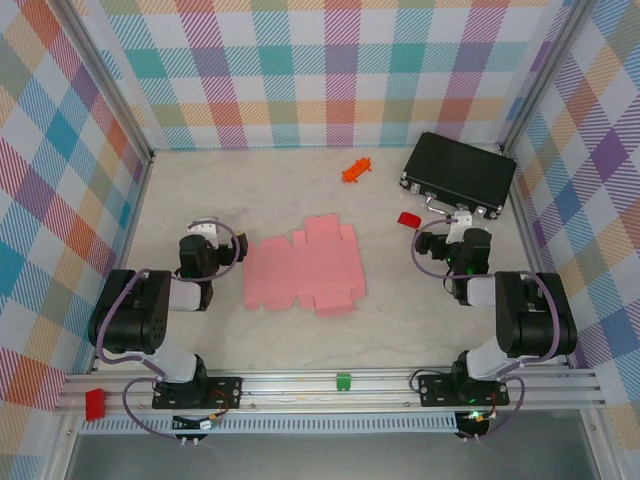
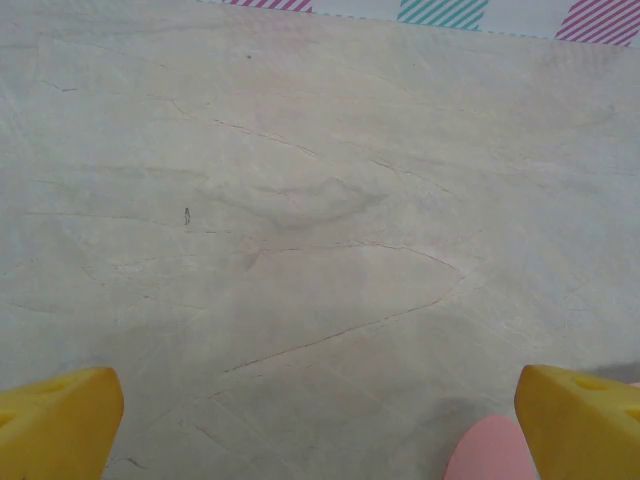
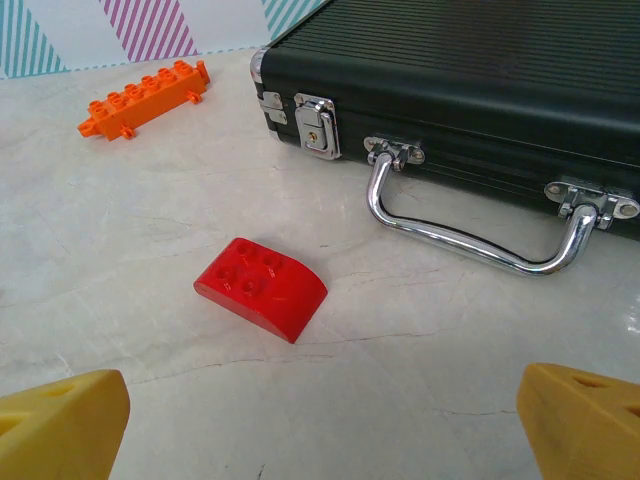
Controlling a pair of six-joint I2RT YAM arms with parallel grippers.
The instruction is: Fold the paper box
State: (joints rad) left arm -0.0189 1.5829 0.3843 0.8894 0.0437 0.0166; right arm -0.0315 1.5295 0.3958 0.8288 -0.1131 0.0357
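Smack between your two grippers lies one paper box, a flat pink sheet; left gripper and right gripper are both spread wide, holding nothing. Behind and right of the sheet you've got one red brick, one orange piece and one black case, shut, contents hidden; your left wrist view cuts the sheet to a pink corner.

2 arms reaching out low over table. Left gripper wide open, empty. Right gripper wide open, empty.
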